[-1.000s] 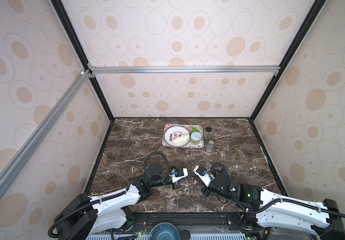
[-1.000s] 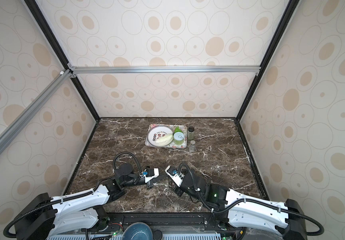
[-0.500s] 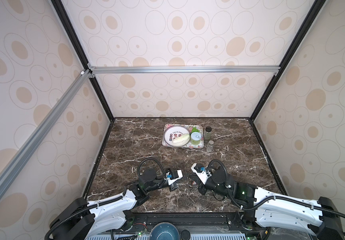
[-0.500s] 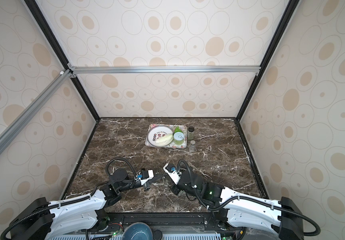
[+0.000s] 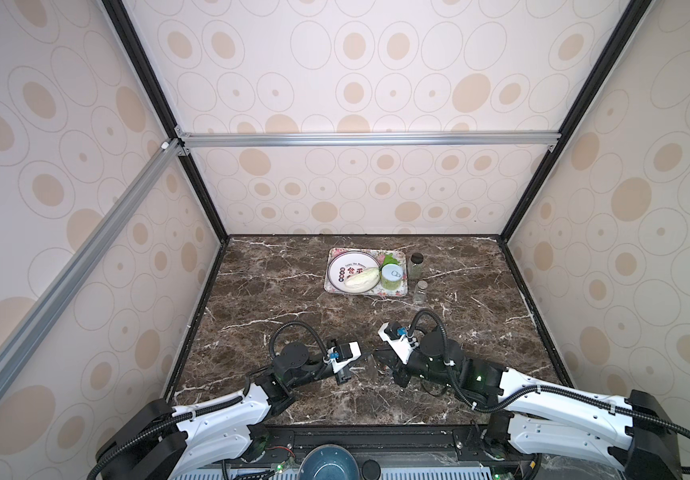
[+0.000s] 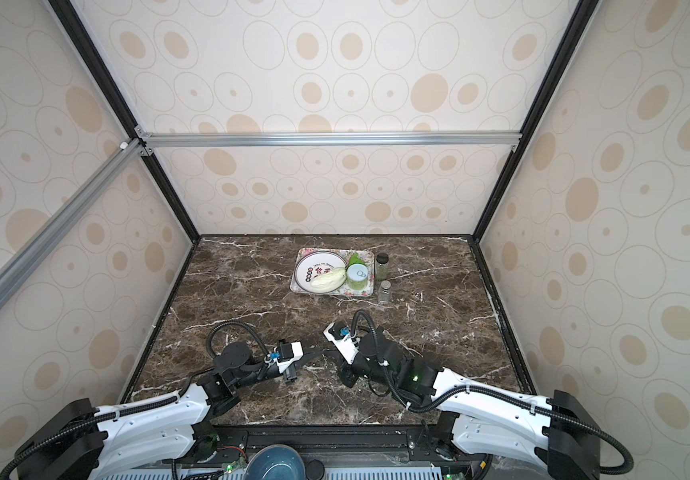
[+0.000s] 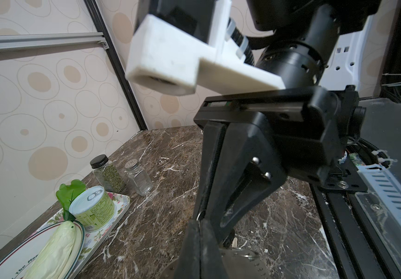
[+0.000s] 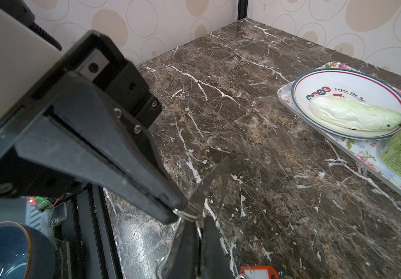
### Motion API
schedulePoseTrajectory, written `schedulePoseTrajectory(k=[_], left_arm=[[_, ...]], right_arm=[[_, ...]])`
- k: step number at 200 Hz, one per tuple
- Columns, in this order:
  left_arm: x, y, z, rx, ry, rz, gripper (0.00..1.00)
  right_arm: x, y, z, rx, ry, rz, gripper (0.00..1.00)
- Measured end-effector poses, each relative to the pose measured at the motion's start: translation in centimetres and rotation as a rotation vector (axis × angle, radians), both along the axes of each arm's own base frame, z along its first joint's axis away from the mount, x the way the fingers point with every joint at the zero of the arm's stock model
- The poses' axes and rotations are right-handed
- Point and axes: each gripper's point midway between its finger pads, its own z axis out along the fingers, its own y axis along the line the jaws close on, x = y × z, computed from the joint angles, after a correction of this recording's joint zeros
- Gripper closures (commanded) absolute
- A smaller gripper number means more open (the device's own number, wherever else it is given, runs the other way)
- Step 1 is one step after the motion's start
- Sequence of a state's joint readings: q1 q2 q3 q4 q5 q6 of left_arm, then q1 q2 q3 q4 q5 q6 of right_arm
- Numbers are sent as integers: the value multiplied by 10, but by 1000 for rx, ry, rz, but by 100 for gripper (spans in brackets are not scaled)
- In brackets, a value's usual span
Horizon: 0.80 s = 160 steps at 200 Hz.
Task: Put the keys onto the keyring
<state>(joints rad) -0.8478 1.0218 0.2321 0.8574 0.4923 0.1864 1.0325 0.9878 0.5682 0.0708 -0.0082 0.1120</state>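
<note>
left gripper (image 7: 198, 223) clamped on rim of thin grey oval metal keyring plate (image 7: 243, 261) | right gripper (image 8: 200, 227) shut, apparently on wire loop (image 8: 187, 213) of red-orange plastic-tagged key (image 8: 258, 271), meeting left tip-to-tip at that rim | plate edge-on to right wrist camera, long axis running past the tips | well short of floral tray (image 8: 363, 157), robot's side

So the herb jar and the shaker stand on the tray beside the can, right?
No: the herb jar and the shaker stand on the table, off the tray, beside the can. The left wrist view shows it.
</note>
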Motion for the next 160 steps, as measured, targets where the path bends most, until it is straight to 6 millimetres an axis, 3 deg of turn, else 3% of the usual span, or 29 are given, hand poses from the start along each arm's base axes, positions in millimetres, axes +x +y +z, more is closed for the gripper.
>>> schedulePoseTrajectory(k=[35, 68, 160], left_arm=[[-2, 0, 8, -26, -21, -11, 89], [-6, 0, 18, -54, -44, -23, 79], [-4, -2, 26, -50, -57, -27, 76]], right_arm=[[0, -7, 10, 25, -23, -15, 100], [4, -21, 7, 2, -35, -64, 100], [6, -28, 11, 10, -55, -92, 100]])
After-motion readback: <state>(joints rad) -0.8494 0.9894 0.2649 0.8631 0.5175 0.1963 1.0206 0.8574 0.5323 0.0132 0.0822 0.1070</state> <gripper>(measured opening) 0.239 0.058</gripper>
